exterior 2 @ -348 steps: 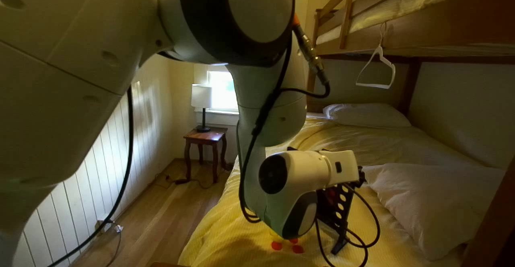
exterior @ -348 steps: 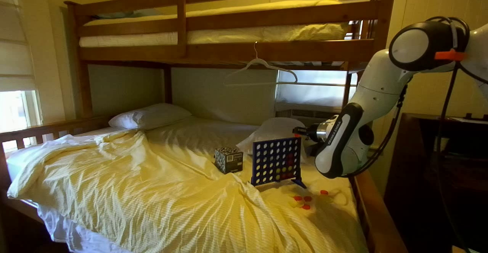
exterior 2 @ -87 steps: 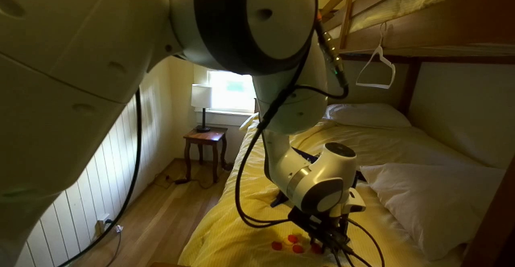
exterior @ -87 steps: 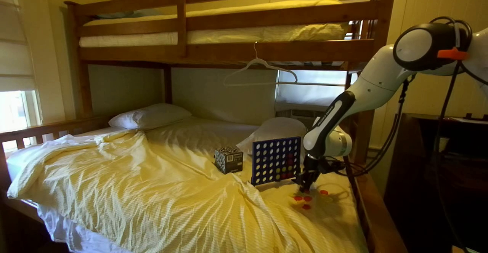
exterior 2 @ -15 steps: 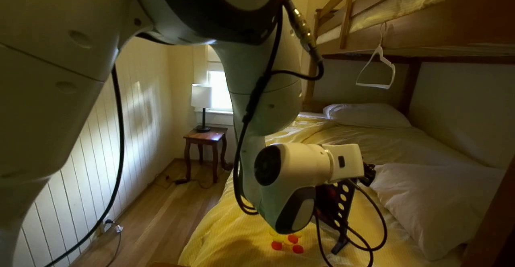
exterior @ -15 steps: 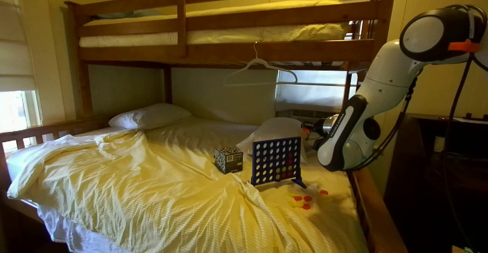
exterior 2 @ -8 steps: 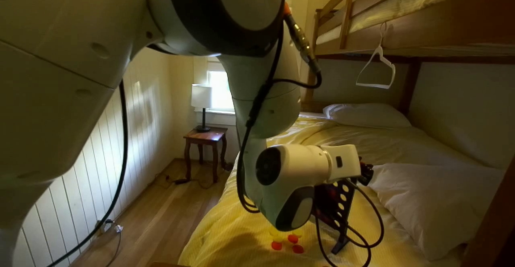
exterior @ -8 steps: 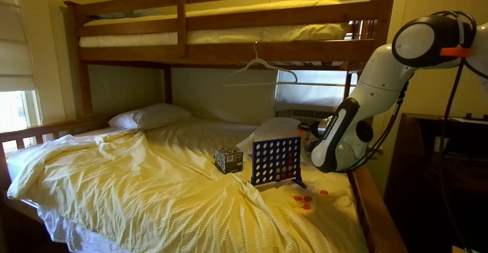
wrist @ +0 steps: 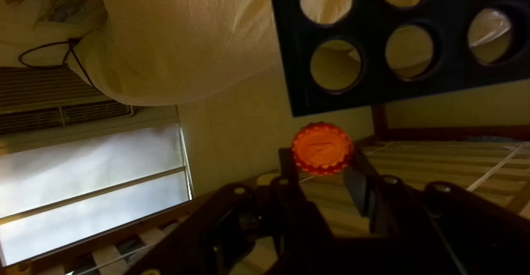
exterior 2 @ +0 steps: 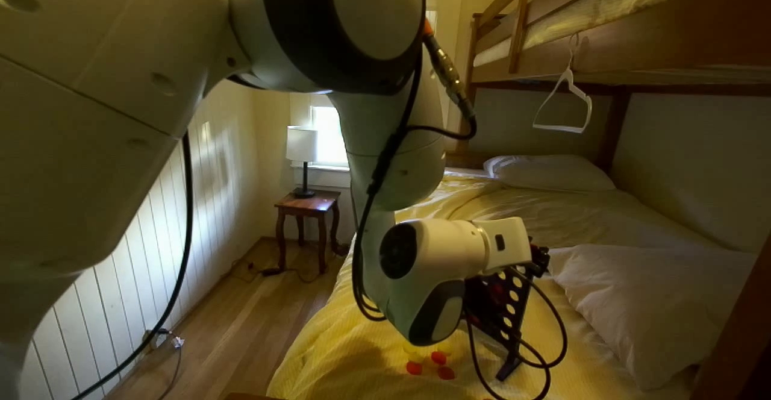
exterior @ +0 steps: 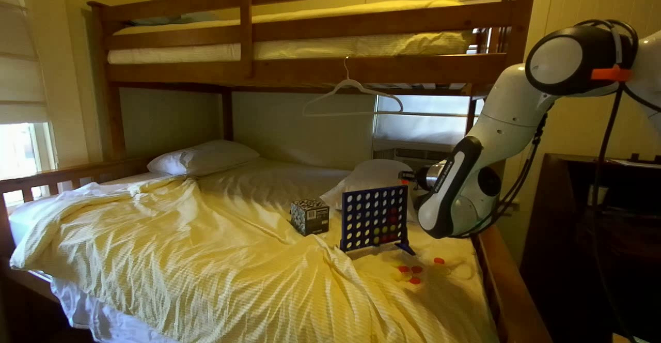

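As I eased gripper (exterior: 407,175) closer, red disc (wrist: 322,148) pinched in it neared blue rack's (wrist: 369,26) top corner, toward bed's (exterior: 508,286) robot-side edge, leaving only narrow gap.

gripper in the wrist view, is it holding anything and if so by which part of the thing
The gripper holds a red disc by its ridged rim, pinched at opposite sides of the edge.

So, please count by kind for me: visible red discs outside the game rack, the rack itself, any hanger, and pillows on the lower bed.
Loose red discs: 4
Red disc in the gripper: 1
Game rack: 1
Hanger: 1
Pillows: 2
Total: 9
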Robot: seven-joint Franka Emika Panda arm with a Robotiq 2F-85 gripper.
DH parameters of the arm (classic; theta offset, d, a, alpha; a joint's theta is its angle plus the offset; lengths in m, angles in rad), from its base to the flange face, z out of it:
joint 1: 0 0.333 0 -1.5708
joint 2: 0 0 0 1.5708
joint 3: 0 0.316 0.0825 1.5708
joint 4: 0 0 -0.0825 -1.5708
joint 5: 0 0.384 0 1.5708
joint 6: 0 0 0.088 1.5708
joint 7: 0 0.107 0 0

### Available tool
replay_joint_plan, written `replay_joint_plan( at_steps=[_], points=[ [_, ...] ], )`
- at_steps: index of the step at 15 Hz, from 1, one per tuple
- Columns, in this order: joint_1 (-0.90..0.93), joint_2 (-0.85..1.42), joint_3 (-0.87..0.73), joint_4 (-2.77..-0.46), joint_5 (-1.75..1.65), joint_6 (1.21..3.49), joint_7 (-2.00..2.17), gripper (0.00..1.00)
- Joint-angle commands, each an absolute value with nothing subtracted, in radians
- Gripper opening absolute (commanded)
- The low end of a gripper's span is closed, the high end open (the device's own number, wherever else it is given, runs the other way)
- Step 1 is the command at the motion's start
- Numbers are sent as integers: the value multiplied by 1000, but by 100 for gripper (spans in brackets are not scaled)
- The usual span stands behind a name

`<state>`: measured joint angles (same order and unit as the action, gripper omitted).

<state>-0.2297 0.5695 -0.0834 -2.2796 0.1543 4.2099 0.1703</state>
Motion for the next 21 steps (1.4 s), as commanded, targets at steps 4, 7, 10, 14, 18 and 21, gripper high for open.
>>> replay_joint_plan(
  at_steps=[4, 7, 10, 14, 18, 21],
  points=[
    [-205, 597, -95, -2256, 175, 4225, 138, 9],
    [-203, 604, -97, -2253, 174, 4229, 129, 9],
    [-204, 607, -100, -2255, 169, 4236, 124, 9],
    [-205, 610, -104, -2243, 169, 4243, 122, 9],
    [-205, 607, -104, -2218, 165, 4236, 122, 9],
    [-204, 610, -104, -2207, 162, 4238, 116, 9]
  ],
)
